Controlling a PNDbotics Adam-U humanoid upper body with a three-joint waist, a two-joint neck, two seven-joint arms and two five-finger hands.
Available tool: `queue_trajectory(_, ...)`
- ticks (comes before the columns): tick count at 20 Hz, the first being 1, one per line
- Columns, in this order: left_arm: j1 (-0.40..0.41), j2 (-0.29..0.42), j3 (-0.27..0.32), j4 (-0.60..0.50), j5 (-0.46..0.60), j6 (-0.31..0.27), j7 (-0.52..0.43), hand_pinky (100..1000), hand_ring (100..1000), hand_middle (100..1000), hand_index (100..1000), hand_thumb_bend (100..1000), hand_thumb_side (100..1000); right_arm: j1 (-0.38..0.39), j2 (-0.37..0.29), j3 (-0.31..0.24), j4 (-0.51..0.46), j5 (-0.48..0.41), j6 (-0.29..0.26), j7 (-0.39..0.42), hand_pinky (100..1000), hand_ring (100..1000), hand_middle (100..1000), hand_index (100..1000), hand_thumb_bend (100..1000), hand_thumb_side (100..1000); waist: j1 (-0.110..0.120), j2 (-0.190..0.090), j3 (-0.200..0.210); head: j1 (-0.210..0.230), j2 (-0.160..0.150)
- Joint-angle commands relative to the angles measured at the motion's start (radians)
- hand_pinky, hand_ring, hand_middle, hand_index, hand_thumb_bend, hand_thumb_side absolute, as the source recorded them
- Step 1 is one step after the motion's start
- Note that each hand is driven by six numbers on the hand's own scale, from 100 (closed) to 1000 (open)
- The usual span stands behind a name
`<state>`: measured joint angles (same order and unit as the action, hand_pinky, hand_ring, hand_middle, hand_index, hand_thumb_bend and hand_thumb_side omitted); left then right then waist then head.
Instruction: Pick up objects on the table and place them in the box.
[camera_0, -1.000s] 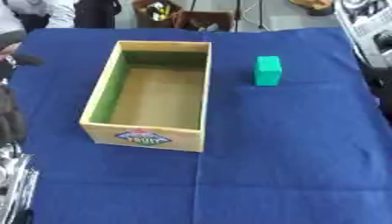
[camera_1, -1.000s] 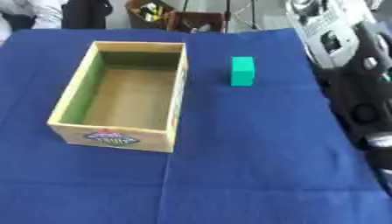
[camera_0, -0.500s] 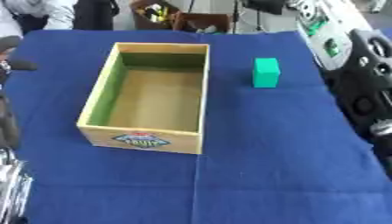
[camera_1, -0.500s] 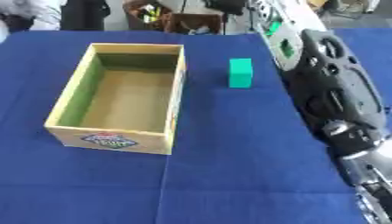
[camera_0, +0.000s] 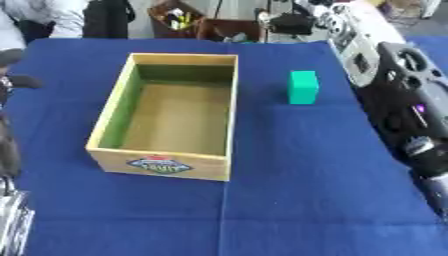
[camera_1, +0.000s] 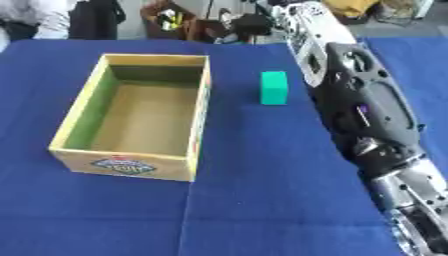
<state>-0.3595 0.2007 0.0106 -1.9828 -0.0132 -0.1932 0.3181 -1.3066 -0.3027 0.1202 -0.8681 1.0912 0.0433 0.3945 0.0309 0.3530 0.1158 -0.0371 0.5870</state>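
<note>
The right arm (camera_1: 359, 110) stretches along the table's right side; its hand is in sight. The green block (camera_1: 274, 87) stands just left of it, beside the empty box (camera_1: 136, 117).

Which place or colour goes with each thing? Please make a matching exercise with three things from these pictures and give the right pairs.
Things:
1. box
2. block
3. cloth

Descriptions:
A. dark blue, covers the table
B. green, stands to the right of the box
C. open on top, nothing inside, a label on its near wall

Pairs: 1-C, 2-B, 3-A
</note>
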Motion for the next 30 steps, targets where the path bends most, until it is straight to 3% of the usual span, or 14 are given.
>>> queue_trajectory(1, -0.005, 0.011, -0.001, -0.017, 0.003, 0.0, -0.004, 505, 701, 870, 773, 100, 959, -0.032, -0.022, -0.018, 0.006, 0.01, -0.005, 0.036, 891, 913, 866, 948, 267, 979, 0.001, -0.018, -0.001, 0.001, -0.011)
queue_trajectory(6, -0.004, 0.012, -0.001, -0.017, 0.003, 0.001, -0.004, 505, 701, 871, 773, 100, 960, -0.037, -0.034, -0.029, 0.016, -0.001, -0.03, 0.14, 904, 933, 889, 979, 554, 879, 0.002, -0.017, -0.003, 0.002, -0.011)
queue_trajectory(9, -0.004, 0.013, -0.002, -0.017, 0.003, 0.002, -0.005, 505, 702, 871, 773, 100, 960, -0.04, -0.044, -0.029, 0.023, -0.003, -0.05, 0.222, 920, 952, 916, 1000, 621, 700, 0.002, -0.016, -0.004, 0.004, -0.011)
queue_trajectory(12, -0.004, 0.014, -0.002, -0.017, 0.003, 0.002, -0.006, 505, 702, 871, 773, 100, 959, -0.041, -0.053, -0.027, 0.035, -0.004, -0.08, 0.33, 942, 964, 940, 1000, 549, 597, 0.002, -0.016, -0.006, 0.007, -0.011)
queue_trajectory(15, -0.003, 0.016, -0.001, -0.017, 0.002, 0.002, -0.007, 506, 702, 871, 773, 100, 959, -0.042, -0.063, -0.031, 0.04, -0.017, -0.104, 0.425, 951, 970, 950, 1000, 465, 554, 0.001, -0.017, -0.008, 0.008, -0.011)
queue_trajectory(19, -0.002, 0.019, -0.001, -0.017, 0.001, 0.002, -0.008, 506, 702, 871, 773, 100, 959, -0.039, -0.082, -0.024, 0.036, -0.014, -0.12, 0.499, 947, 972, 959, 1000, 417, 533, -0.001, -0.018, -0.015, 0.013, -0.01)
queue_trajectory(26, -0.003, 0.018, -0.003, -0.017, 0.001, 0.002, -0.01, 506, 703, 871, 773, 100, 959, -0.018, -0.115, 0.008, 0.057, 0.023, -0.152, 0.512, 931, 963, 960, 1000, 252, 473, -0.001, -0.018, -0.023, 0.019, -0.012)
queue_trajectory(30, -0.004, 0.015, -0.004, -0.017, 0.002, 0.002, -0.013, 506, 703, 871, 773, 100, 960, -0.007, -0.114, 0.004, 0.055, 0.042, -0.141, 0.494, 928, 961, 959, 1000, 209, 440, 0.002, -0.015, -0.021, 0.009, -0.016)
